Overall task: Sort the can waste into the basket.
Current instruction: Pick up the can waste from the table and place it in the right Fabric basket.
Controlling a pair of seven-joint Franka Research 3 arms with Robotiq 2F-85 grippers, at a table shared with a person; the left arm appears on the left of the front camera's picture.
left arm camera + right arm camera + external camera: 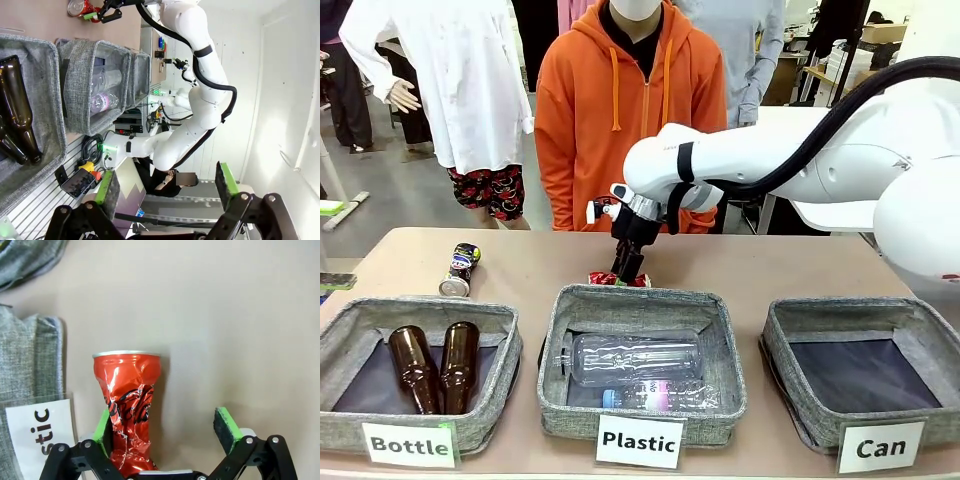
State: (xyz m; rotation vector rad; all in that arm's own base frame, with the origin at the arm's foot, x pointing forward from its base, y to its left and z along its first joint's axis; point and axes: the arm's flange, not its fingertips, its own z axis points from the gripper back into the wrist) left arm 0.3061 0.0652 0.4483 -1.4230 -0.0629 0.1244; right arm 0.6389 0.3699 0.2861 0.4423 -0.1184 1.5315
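The crushed red can [129, 405] lies on its side on the table [770, 265], just behind the far wall of the "Plastic" basket [705, 425]. It looks very light and thin-walled. Its middle is already pinched into a creased waist, so it will probably give further under pressure rather than resist. The shiny skin is likely slippery, and the crumpled folds offer uneven faces for the pads. The rimmed end, which points away from the wrist, seems the stiffest part. A gentle hold across the body just below that rim, or across the narrow waist, should be the surest.

The right arm [740, 160] reaches across from the right of the "Plastic" basket and bends steeply down behind it. The right gripper [164, 426] is lowered over the can with its jaws spread wide, not yet clamped. The can sits off-centre between them. It is right against one green pad [103, 424], while the other pad stands well apart from it over bare table. As they close, the jaws would therefore probably push the can sideways first.

The black can [460, 268] lies on the table behind and to the left of the "Plastic" basket. The "Can" basket [840, 310] stands just to the right of the "Plastic" basket and holds no can so far.

The left gripper [166, 185] hangs off to the left of the "Plastic" basket, with its jaws wide apart and nothing between them.
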